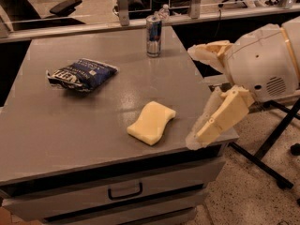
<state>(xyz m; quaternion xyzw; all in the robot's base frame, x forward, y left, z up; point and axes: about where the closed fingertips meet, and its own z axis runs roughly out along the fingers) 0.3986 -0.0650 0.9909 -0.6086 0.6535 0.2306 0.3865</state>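
On top of the grey flat-topped cabinet [65, 135], standing where I do, the count is:

- One pale yellow, soft-edged rectangular sponge [151, 122], lying flat near the front right edge, with bare surface all around it.
- One crumpled dark blue snack bag with white lettering [82, 74], lying flat on the left half, well apart from the sponge. What it contains cannot be told.
- One tall silver-and-blue drink can [153, 29], upright at the far edge. Whether its top is opened cannot be told.

Below the top: one grey drawer front with a dark loop handle [125, 191], pushed closed, so its contents are hidden.

One white and cream two-finger gripper [193, 96] comes in from the right on a bulky white rounded arm housing [265, 60]. It hangs at the cabinet's right edge. Its two cream fingers [222, 118] are spread wide apart and clasp nothing: the upper points left above the edge, and the lower slants down over the front right corner. The sponge is the nearest item, just left of the lower fingertip and not touched.
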